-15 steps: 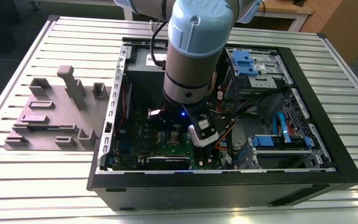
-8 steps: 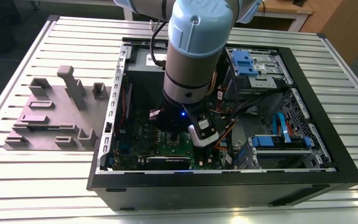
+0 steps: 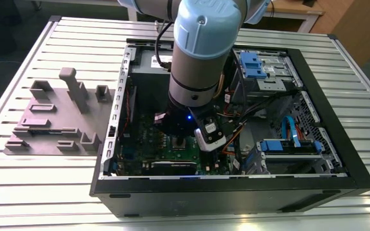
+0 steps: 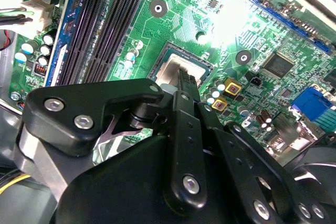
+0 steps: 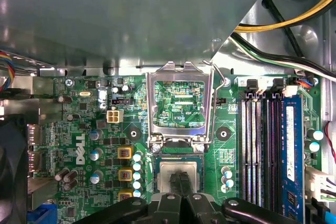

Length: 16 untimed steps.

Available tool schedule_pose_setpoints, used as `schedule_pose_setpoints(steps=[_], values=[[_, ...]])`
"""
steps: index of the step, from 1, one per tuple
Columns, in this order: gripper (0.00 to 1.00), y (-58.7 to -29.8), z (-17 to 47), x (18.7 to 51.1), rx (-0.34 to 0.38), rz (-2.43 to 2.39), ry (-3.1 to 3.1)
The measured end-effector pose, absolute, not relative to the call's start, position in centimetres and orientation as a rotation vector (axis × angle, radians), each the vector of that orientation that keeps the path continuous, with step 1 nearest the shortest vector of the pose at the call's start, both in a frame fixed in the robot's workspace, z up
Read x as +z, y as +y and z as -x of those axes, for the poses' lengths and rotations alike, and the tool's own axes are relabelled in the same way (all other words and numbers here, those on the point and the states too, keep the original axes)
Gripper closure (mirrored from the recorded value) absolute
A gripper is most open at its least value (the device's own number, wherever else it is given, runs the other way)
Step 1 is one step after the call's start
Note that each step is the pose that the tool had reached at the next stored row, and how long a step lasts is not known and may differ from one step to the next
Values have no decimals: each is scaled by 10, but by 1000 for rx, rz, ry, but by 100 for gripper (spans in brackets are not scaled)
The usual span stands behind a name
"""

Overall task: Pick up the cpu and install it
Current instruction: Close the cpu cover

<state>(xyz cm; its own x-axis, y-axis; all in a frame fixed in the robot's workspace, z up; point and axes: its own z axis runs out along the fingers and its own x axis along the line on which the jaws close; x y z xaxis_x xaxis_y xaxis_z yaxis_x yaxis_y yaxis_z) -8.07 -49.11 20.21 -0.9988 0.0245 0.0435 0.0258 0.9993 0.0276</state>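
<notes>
The arm reaches straight down into an open computer case that lies on its side on the slatted table. The case takes up the middle of the tabletop and its half toward the exterior view's right. A grey moulded tray sits beside the case, near the tabletop's edge on the exterior view's left. Inside the case, the gripper hangs low over the green motherboard, directly above the socket. The cpu lies flat in that socket, silver top up and square to the dark rim. It sits between a row of pale capacitors and the black memory slots. The metal load frame is swung open and stands up from the socket's far edge, with the board visible through its window. In both wrist views the jaws are pressed together, with only a thin slit between the two narrow black fingers. Their tips are over the middle of the chip, apparently resting on its lid, though actual contact cannot be made out.
</notes>
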Motion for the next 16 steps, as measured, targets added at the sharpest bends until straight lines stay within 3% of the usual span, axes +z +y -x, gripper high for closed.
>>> schedule_pose_setpoints(steps=[16], values=[[89, -491, 81, 217, -44, 39, -3098]])
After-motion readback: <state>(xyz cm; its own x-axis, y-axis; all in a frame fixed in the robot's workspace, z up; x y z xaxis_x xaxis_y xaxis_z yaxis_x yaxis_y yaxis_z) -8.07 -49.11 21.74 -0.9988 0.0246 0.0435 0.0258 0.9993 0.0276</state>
